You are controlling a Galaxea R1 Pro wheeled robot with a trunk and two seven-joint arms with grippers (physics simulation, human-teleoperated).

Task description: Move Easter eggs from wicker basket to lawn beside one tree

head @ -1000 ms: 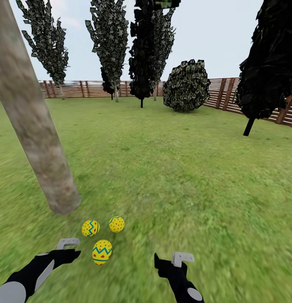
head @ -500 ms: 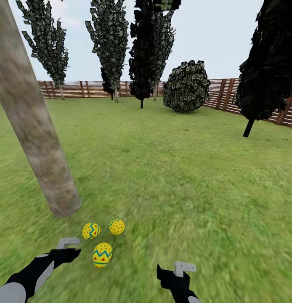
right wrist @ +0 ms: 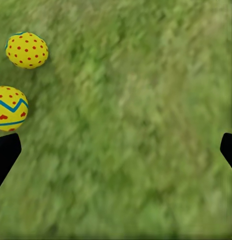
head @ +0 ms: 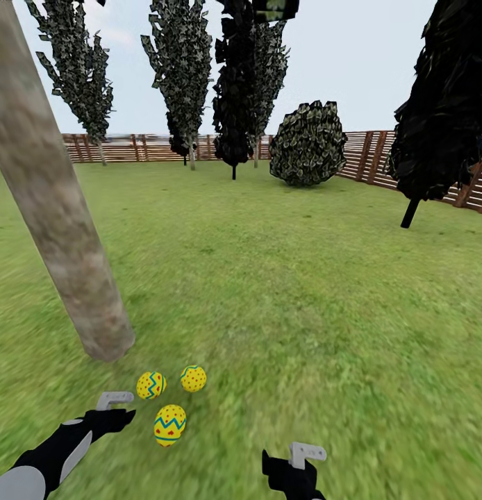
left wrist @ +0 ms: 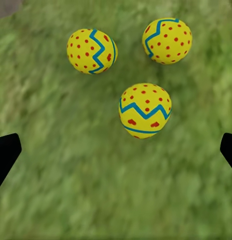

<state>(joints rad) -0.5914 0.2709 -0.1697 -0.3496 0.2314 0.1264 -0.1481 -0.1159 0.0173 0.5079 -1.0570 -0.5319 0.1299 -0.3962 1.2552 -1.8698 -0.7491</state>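
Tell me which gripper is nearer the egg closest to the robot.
Left. The left gripper sits just beside the nearest egg, on its tree-trunk side, jaws open. The right gripper hangs farther off on the egg's other side, lower in the head view, over bare lawn.

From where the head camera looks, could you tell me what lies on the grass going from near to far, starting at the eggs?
Nearest Easter egg → the two farther Easter eggs, side by side → base of the tree trunk → round bush → wooden fence.
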